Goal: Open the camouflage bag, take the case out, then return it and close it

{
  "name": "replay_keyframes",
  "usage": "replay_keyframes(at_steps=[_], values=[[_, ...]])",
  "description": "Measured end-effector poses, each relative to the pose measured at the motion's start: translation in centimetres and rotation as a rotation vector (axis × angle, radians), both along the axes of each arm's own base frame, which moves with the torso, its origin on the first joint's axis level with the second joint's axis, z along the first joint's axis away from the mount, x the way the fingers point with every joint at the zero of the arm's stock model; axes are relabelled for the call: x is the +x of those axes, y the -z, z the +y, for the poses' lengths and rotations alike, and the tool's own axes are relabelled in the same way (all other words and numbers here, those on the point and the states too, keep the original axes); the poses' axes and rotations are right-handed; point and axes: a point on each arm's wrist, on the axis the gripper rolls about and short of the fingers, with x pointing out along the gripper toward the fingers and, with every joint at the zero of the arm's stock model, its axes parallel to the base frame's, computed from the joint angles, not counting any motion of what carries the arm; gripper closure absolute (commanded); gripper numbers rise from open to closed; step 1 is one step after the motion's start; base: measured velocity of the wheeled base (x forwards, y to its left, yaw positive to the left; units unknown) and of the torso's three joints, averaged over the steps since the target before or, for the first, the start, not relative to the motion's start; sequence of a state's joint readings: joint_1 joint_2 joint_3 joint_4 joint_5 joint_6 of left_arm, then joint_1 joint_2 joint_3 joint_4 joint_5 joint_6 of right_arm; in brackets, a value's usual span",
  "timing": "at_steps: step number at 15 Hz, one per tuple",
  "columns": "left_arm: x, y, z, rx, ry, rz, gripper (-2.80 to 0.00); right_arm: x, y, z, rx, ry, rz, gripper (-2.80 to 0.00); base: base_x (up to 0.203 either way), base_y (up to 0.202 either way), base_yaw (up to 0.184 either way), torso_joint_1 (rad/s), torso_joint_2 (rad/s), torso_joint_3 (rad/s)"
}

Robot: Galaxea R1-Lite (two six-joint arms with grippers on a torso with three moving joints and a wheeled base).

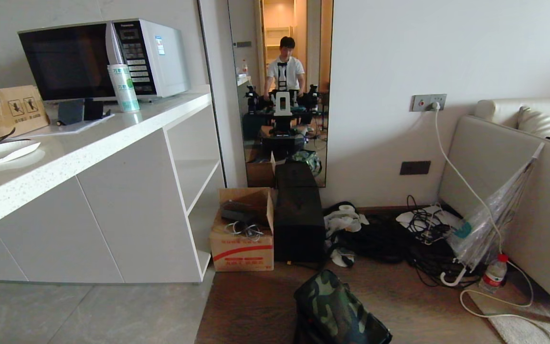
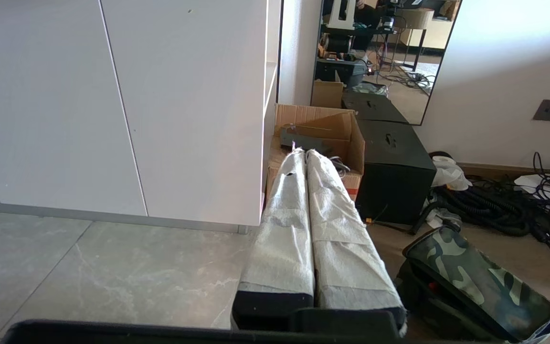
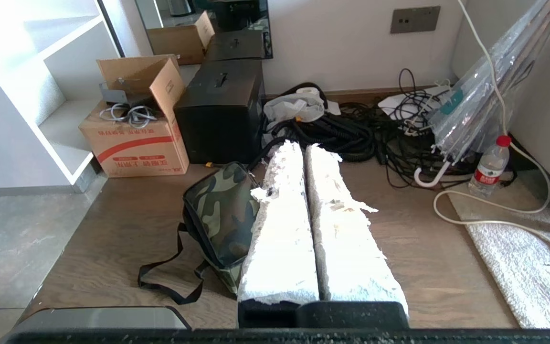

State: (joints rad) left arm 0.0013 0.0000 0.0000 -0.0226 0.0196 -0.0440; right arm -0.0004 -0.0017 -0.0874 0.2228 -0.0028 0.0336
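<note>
Lying on the brown wood floor (image 1: 256,306) at the bottom edge of the head view, directly ahead of the robot: the camouflage bag (image 1: 337,310), closed as far as can be seen, its lower end cut off by the frame. Long axis: runs roughly away from the robot toward the tall black box (image 1: 299,224) and the cardboard box with a red stripe (image 1: 242,239) by the wall. Black shoulder strap (image 3: 160,279) trails loose on the floor at the bag's left. Left gripper (image 2: 309,191): white-wrapped fingers pressed together, empty, held off the floor with the bag below and to its right. Right gripper (image 3: 309,184): fingers likewise pressed together, empty, the bag below and to its left, partly behind its finger. Neither arm appears in the head view. Nearer arm: cannot tell; the bag sits between the two, so either could reach its top. Hidden: the case, presumably inside; the zipper pull; the bag's near end. A red spot shows at the bag's edge in the left wrist view, unclear what
</note>
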Motion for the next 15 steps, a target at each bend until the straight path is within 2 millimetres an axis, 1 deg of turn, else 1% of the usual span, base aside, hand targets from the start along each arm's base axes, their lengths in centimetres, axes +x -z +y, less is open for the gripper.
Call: replay_keyframes(at_steps=[15], values=[[0.0, 0.0, 0.0, -0.003, 0.0, 0.0, 0.0, 0.0, -0.02, 0.0, 0.001, 0.0, -0.001, 0.0, 0.0, 0.0, 0.0, 0.0, 0.0, 0.0]])
